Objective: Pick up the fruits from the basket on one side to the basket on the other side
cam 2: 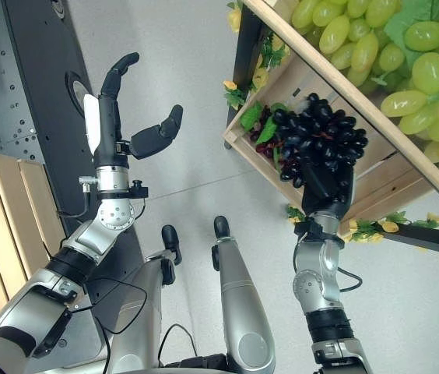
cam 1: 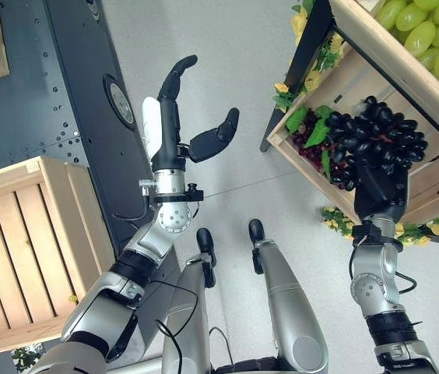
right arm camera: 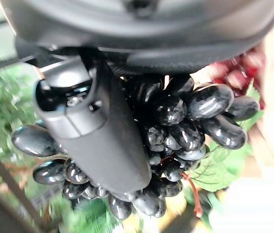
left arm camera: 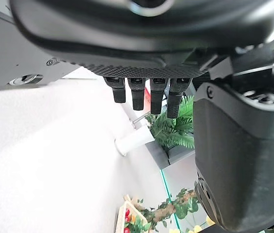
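At centre right, a bunch of black grapes [right arm camera: 176, 145] is clasped by the right hand [cam 1: 381, 191], thumb pressed across it, at the crate [cam 1: 437, 167]. It is judged soft, loose-berried, best held around its bulk. The fingers are hidden. At upper left, the left hand [cam 1: 174, 125] is spread, empty.

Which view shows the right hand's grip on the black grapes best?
Right wrist view: the thumb lies curled across the black grapes. Both eye views show the right hand under the bunch at the crate, fingers mostly hidden.
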